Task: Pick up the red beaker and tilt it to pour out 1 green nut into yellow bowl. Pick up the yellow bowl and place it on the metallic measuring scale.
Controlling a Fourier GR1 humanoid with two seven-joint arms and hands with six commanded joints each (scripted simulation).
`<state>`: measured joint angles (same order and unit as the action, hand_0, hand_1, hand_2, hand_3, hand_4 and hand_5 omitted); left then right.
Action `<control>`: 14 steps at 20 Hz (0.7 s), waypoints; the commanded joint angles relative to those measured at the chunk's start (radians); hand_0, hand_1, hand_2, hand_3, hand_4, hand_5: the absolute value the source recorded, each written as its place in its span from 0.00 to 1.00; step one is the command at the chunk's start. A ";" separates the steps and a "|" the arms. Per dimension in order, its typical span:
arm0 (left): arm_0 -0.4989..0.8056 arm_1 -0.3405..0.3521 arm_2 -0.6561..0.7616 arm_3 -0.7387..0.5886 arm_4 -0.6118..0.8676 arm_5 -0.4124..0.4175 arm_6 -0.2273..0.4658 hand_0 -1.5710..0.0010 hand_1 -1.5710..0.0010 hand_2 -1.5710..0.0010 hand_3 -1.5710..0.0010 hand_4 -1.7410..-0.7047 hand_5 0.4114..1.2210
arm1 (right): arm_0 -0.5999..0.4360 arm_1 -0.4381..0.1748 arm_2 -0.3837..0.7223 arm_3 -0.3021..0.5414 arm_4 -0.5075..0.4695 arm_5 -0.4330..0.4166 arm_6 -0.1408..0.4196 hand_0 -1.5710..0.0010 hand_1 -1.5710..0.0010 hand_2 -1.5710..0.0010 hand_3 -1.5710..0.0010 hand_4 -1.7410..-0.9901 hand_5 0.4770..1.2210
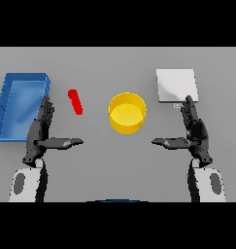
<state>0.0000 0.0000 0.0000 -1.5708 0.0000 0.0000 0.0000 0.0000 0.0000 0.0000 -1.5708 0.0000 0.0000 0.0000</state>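
Just beyond the left hand's (41, 131) straight, empty fingers (45, 111), the red beaker (75, 101) stands upright on the worktop (100, 160). The yellow bowl (127, 113) sits between both hands. To grasp well, reach forward and curl around the beaker's middle. The right hand (194, 132) rests equally open below the metallic scale (176, 85).

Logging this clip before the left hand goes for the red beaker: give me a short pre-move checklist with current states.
1. Left hand open, holding nothing: ok.
2. Right hand open, holding nothing: ok.
3. Red beaker free of both hands, just ahead of the left hand: ok.
4. Beaker upright: ok.
5. Green nut inside beaker: cannot tell.
6. Yellow bowl upright; metallic measuring scale top bare: ok.
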 commanded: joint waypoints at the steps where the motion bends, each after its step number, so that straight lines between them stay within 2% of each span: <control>1: 0.001 0.001 0.001 -0.001 0.001 0.000 -0.001 1.00 1.00 1.00 1.00 0.57 0.23 | -0.001 0.000 -0.001 0.001 0.000 -0.001 0.001 1.00 1.00 1.00 1.00 0.76 0.16; 6: 0.005 0.020 0.016 -0.005 0.017 -0.011 -0.002 1.00 1.00 1.00 1.00 0.57 0.23 | -0.020 -0.001 -0.004 0.012 0.000 -0.005 0.005 1.00 1.00 1.00 1.00 0.76 0.16; 7: 0.041 0.048 -0.012 -0.043 -0.019 -0.025 -0.015 1.00 1.00 1.00 1.00 0.57 0.23 | 0.009 -0.043 0.033 -0.011 0.111 -0.037 -0.063 1.00 1.00 1.00 1.00 0.76 0.16; 8: 0.067 0.055 -0.040 -0.082 -0.046 -0.029 -0.017 1.00 1.00 1.00 1.00 0.56 0.23 | 0.040 -0.057 0.068 -0.039 0.187 -0.060 -0.098 1.00 1.00 1.00 1.00 0.77 0.16; 10: 0.102 0.065 -0.073 -0.137 -0.079 -0.030 0.008 1.00 1.00 1.00 1.00 0.56 0.23 | 0.068 -0.070 0.100 -0.062 0.261 -0.084 -0.100 1.00 1.00 1.00 1.00 0.77 0.15; 12: 0.106 0.077 -0.080 -0.152 -0.092 -0.031 0.042 1.00 1.00 1.00 1.00 0.56 0.23 | 0.082 -0.061 0.121 -0.092 0.295 -0.098 -0.078 1.00 1.00 1.00 1.00 0.77 0.15; 14: 0.102 0.084 -0.083 -0.146 -0.102 -0.033 0.040 1.00 1.00 1.00 1.00 0.56 0.24 | 0.084 -0.056 0.119 -0.090 0.289 -0.098 -0.075 1.00 1.00 1.00 1.00 0.74 0.16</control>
<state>0.1018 0.0834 -0.0835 -1.7165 -0.1018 -0.0336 0.0400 0.0837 -0.0564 0.1193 -1.6610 0.2894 -0.0982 -0.0752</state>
